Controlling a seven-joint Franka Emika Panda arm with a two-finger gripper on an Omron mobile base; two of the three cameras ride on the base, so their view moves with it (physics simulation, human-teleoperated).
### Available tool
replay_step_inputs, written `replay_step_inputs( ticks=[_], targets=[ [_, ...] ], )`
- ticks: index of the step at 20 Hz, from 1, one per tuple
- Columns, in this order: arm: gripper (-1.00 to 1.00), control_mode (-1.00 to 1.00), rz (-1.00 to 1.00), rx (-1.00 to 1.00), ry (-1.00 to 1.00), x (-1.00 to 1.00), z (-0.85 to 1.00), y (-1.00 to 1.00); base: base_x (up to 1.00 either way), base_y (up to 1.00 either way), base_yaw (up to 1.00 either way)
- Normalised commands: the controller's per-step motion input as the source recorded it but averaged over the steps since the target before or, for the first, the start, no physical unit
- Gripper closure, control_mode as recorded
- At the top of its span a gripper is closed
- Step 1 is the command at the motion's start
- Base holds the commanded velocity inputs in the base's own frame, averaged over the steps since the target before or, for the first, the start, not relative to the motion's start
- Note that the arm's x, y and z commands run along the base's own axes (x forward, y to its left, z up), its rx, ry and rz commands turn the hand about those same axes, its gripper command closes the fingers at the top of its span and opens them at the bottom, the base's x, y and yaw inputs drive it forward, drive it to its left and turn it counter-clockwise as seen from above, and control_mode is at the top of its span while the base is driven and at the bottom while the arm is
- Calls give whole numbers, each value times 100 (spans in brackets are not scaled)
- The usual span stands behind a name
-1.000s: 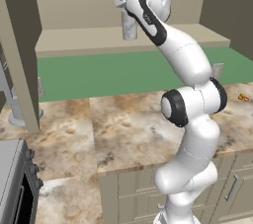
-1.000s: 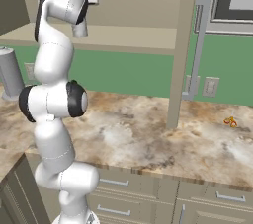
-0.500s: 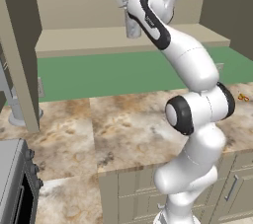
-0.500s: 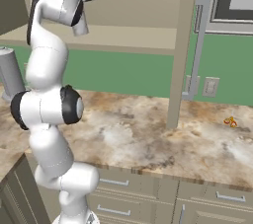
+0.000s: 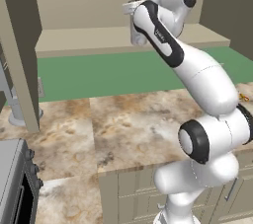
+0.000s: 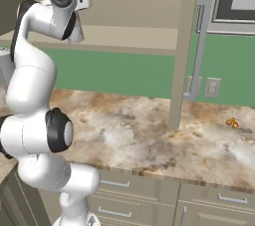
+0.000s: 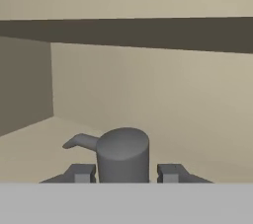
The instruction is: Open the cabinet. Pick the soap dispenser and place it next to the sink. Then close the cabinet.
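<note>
Cabinet (image 5: 123, 40) doors are swung open, arm reaches up onto the shelf. In the hand view the soap dispenser (image 7: 123, 155) is held upright off the shelf floor, dead centre between the two fingertips (image 7: 81, 173), spout sticking out toward the left of that view. Gripper (image 7: 122, 173) is partly closed, jaws flanking the bottle and holding it, since it moves along with the hand (contact on the pads isn't resolvable). Left base view shows the pale bottle just under the hand at the shelf, near the front edge. Key relation: bottle's long axis is vertical, square to the closing direction, and it sits straight ahead of the palm, no lateral offset. Next move should be keep pulling back out over the shelf lip, then carry it to the sink. Versus a second ago: hand and bottle have moved together back out toward the cabinet front in both base views, jaws have narrowed and then held, and the elbow has swung outward, lower arm links re-posed. Sink-side placement and door closing not yet done.
</note>
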Motion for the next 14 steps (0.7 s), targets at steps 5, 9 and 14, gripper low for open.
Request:
replay_step_inputs(
  ticks=[5,9,14],
  targets=[
    [100,-100,-8,9,4,-73,22,-16,0,0,0],
    [100,-100,-3,4,0,-87,7,-18,0,0,0],
    [100,-100,-4,0,-4,-85,-8,-25,0,0,0]
  ],
)
